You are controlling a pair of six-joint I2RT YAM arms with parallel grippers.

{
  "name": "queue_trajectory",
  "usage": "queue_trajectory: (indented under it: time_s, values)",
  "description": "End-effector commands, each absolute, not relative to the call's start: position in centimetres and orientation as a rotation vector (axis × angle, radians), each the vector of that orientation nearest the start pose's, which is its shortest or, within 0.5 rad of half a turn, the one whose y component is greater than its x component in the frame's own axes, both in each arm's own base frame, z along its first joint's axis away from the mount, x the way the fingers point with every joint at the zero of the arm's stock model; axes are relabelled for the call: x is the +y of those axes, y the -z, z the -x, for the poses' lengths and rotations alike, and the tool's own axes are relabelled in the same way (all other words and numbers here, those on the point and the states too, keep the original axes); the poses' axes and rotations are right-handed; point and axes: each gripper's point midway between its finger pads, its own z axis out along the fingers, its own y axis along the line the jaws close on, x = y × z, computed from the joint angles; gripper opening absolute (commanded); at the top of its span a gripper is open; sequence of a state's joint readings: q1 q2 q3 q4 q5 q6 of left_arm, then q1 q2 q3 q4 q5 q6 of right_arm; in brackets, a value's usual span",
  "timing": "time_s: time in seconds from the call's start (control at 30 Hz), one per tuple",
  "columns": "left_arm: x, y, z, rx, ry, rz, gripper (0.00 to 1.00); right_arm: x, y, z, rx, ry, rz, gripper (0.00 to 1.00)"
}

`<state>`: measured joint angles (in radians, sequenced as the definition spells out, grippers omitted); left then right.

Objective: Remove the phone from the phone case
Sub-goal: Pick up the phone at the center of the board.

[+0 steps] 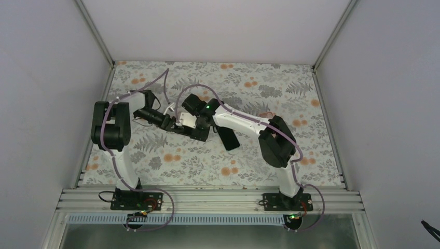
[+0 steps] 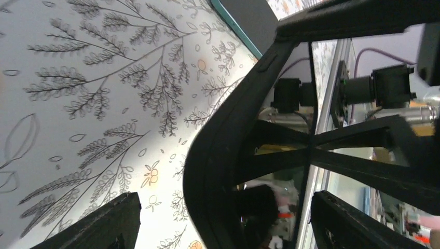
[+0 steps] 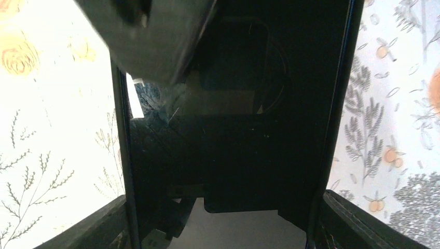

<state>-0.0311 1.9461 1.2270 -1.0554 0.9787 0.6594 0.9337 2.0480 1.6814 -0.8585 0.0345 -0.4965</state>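
Another phone (image 1: 228,138) lies flat and bare on the desk (image 1: 270,166), just right of where the two arms meet at mid-desk. The phone case (image 3: 233,129) still has the phone in it, and it's pinched across its width by the right claw (image 3: 223,228). The left claw (image 2: 225,220) stands spread wide, with the case's curved rim between its fingers, touching neither.
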Motion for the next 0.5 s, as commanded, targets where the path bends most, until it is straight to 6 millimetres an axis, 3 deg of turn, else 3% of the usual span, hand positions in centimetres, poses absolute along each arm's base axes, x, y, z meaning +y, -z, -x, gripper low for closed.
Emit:
queue_trajectory:
  time_s: [0.0,0.3,0.47]
  values:
    - [-16.3,-8.1,-30.3,2.526,1.501,-0.776,0.79,39.1,-11.3,-30.1,2.067,-0.074,1.765,0.7]
    - [-17.0,-10.1,-30.7,2.432,1.597,-0.789,0.64,39.8,-10.6,-30.2,2.072,-0.08,1.78,0.69]
    - [-17.1,-10.3,-30.3,2.416,1.629,-0.801,0.33,39.9,-11.0,-30.5,2.063,-0.073,1.763,0.69]
